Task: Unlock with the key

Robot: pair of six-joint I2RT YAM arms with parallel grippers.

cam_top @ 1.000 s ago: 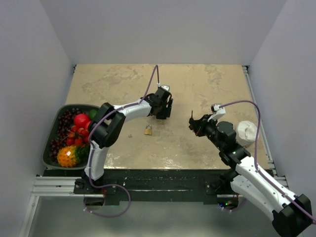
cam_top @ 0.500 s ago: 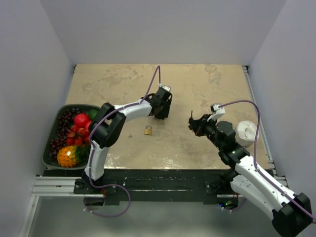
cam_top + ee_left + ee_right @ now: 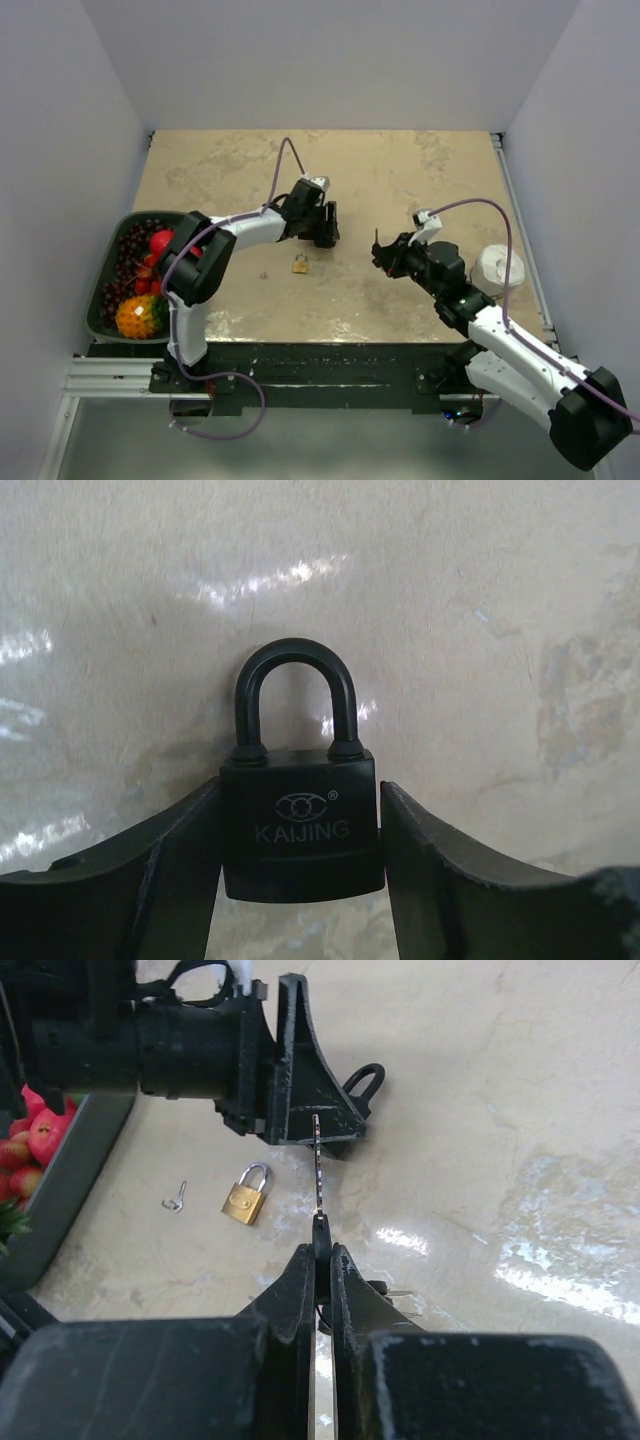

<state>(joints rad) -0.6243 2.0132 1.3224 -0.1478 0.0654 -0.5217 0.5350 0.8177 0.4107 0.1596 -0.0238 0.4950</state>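
Observation:
A black padlock marked KAIJING lies on the beige table with its shackle pointing away from the left wrist camera. My left gripper is shut on its body, one finger pressed against each side. From above, that gripper sits near the table's middle. My right gripper is shut on the black head of a key. The key's thin blade points at the left gripper, its tip still well short of that gripper's near face. The padlock's shackle shows just behind. In the top view the right gripper hovers to the right of the left one.
A small brass padlock lies on the table below the left gripper, with a small loose key to its left. A dark tray of fruit sits at the left edge. A white roll stands at the right. Grey walls surround the table.
The left gripper has narrowed onto the black padlock and turned slightly. The right gripper has moved left with the key, closer to the left gripper.

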